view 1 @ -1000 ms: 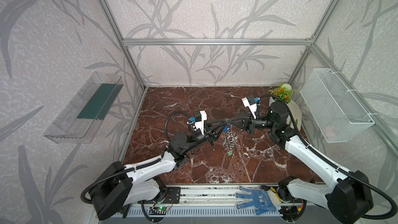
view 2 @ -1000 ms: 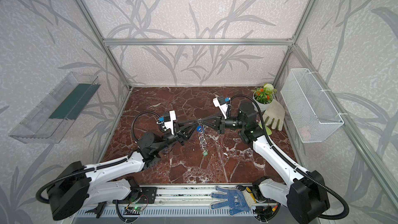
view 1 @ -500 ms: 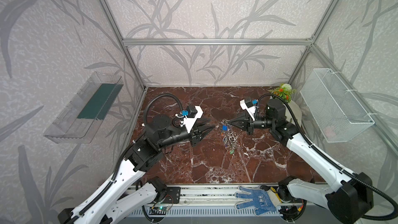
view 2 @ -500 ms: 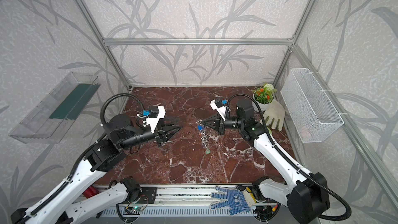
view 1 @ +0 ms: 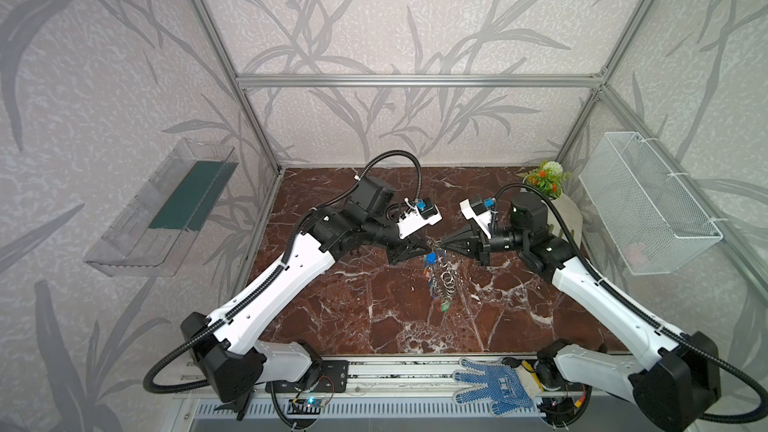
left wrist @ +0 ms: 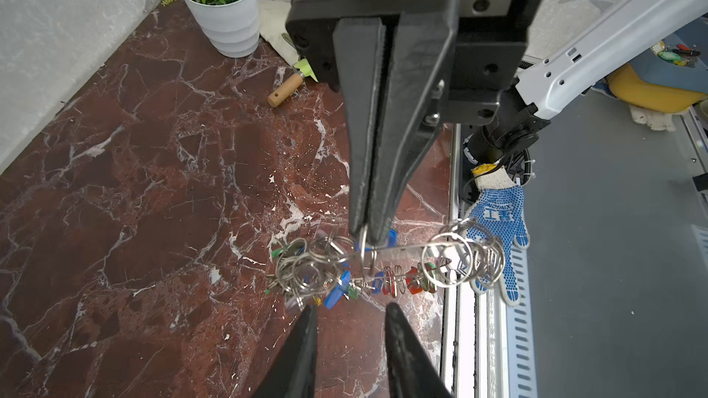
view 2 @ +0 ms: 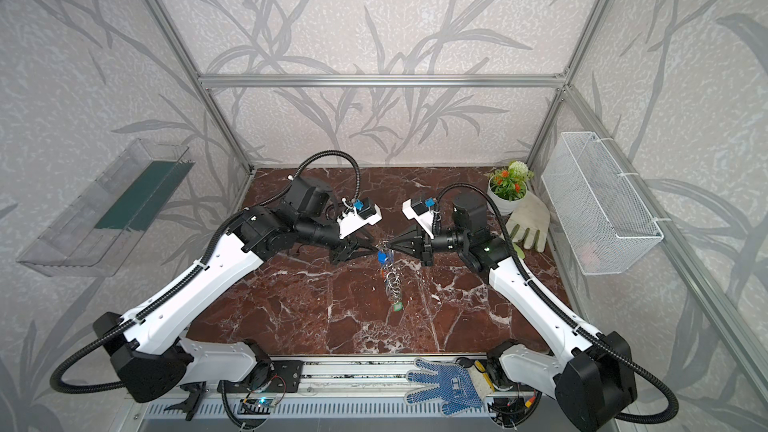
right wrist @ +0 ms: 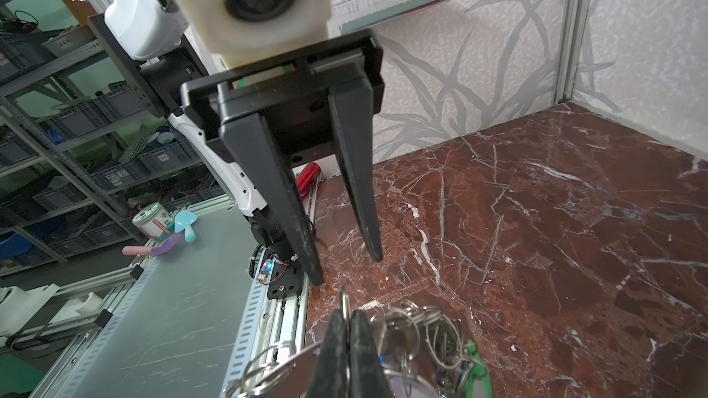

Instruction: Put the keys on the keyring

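Note:
The keyring hangs edge-on above the marble floor, a grey disc ringed with wire split rings. My right gripper is shut on one split ring at its top. Keys dangle from it: a blue tag sits near the top and a green tag at the bottom. In the left wrist view the keyring carries blue and red tags. My left gripper is open and empty, with its tips just short of the bunch. In both top views the left gripper faces the right gripper tip to tip.
A potted plant and a white glove stand at the back right. A wire basket hangs on the right wall and a clear shelf on the left. A blue-dotted glove lies on the front rail. A wooden-handled tool lies near the pot.
My left arm pulled back to the left and rose, then came forward again to the keyring with its jaws part open. The right gripper kept its hold and stayed nearly still.

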You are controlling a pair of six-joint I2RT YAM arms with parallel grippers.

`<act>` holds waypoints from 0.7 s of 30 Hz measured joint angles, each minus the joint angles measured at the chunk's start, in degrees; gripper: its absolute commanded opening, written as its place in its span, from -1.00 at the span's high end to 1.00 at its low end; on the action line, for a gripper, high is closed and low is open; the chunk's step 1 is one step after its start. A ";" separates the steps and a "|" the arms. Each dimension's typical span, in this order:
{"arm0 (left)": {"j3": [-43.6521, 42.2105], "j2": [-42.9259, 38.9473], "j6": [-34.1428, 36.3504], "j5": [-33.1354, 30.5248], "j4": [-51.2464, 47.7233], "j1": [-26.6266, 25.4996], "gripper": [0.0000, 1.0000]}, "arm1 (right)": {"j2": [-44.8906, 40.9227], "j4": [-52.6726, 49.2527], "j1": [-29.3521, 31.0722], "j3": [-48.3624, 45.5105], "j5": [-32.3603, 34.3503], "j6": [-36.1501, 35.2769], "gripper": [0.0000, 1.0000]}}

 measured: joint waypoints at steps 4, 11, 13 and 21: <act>4.37 2.45 2.23 1.31 -2.93 0.02 0.60 | 0.02 -0.50 0.07 0.00 -0.22 -0.50 1.00; 6.40 4.02 4.13 3.89 -6.97 -0.02 0.49 | 0.02 -1.51 0.31 0.00 -0.22 -1.07 1.00; 6.88 4.46 4.35 4.22 -7.85 -0.07 0.51 | 0.02 -1.60 0.35 0.00 -0.22 -1.18 1.00; 8.24 6.38 4.31 5.05 -7.76 -0.52 0.60 | 0.00 -2.14 0.66 0.00 -0.22 -1.25 1.00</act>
